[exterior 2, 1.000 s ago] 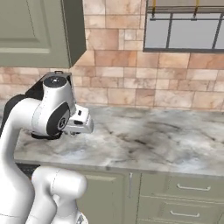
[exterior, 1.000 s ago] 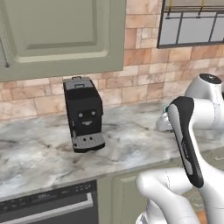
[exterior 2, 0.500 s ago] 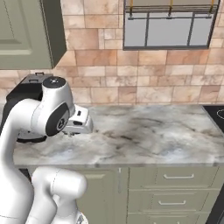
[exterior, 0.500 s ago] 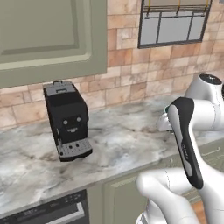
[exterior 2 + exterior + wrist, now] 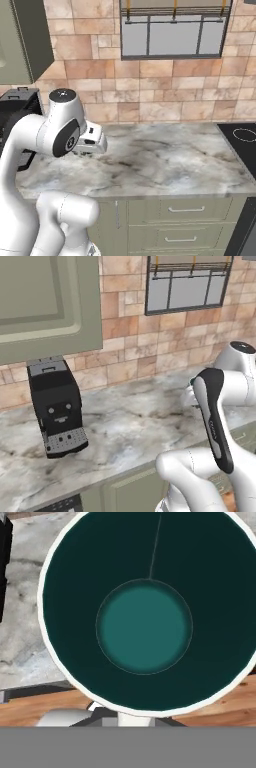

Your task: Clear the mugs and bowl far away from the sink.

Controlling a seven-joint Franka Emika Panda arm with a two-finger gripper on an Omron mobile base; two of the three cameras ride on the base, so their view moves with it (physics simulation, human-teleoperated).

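A white mug with a teal-green inside [image 5: 144, 627] faces the hand camera mouth-on, so I look straight down into it. My gripper [image 5: 93, 143] is shut on this mug and holds it just above the marble counter [image 5: 165, 160]. From the left the mug [image 5: 188, 395] peeks out behind my forearm. The other mug, the bowl and the sink are out of view.
A black coffee machine [image 5: 55, 406] stands at the counter's left end, under a grey-green wall cabinet [image 5: 45, 301]. A black cooktop [image 5: 242, 137] begins at the far right. Drawers [image 5: 185, 212] run below the counter, and a window [image 5: 172, 30] sits in the brick wall.
The whole scene has slid left in both base views, so the base has driven to the right. The cooktop has come into view. The mug stays in my shut gripper.
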